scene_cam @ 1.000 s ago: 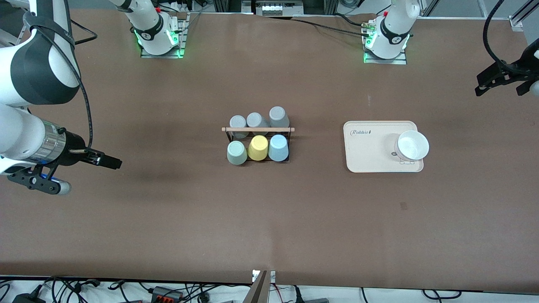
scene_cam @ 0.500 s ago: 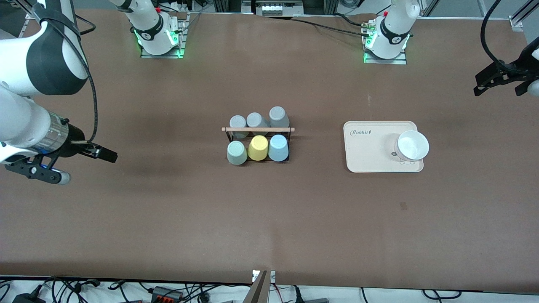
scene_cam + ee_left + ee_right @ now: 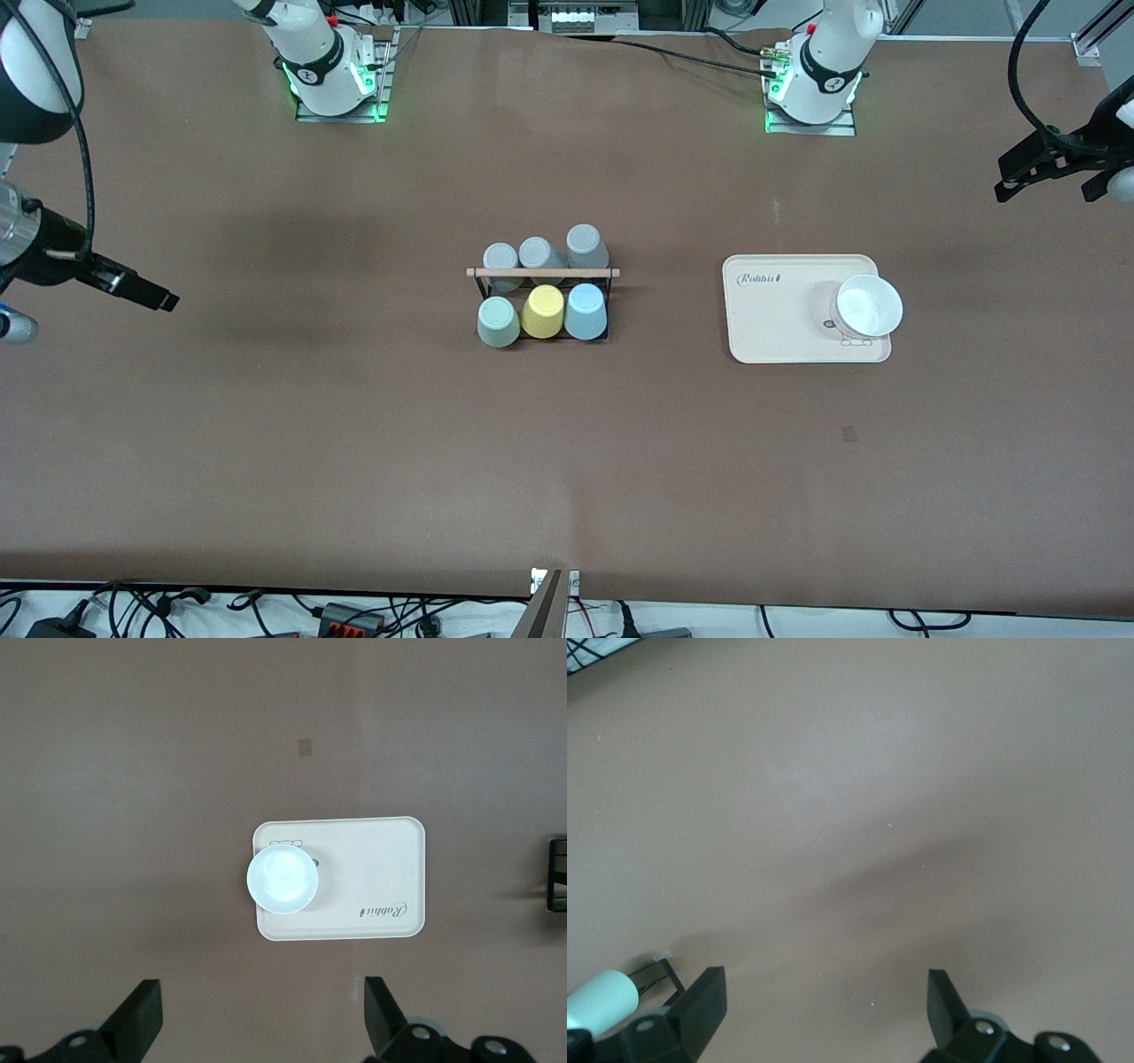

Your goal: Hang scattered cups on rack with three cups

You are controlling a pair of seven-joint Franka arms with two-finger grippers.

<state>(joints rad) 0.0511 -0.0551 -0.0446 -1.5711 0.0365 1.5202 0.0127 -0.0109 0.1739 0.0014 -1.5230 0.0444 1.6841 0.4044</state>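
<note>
Mint green cup [image 3: 498, 321] and light blue cup [image 3: 586, 311] hung on the rack [image 3: 543, 273] flanking a yellow cup [image 3: 543, 311], right gripper [image 3: 824, 1010] and left gripper [image 3: 261, 1023] both spread wide, empty, over the table well apart from the rack

Six cups stand upside down on one black wire rack [image 3: 542, 297] with a single wooden rod [image 3: 542, 273] across its top; three grey cups [image 3: 539, 252] form the row farther from the front camera than the rod; the nearer row holds one mint green cup [image 3: 498, 321], one yellow cup [image 3: 543, 311] and one light blue cup [image 3: 586, 311]; toward the left arm's end of the tabletop [image 3: 567, 461] from the rack lies one cream tray [image 3: 771, 310]; one white bowl [image 3: 869, 305] sits on that tray; two arms, one gripper each, both spread wide: the left gripper [image 3: 259, 1030] and the right gripper [image 3: 824, 1014].
</note>
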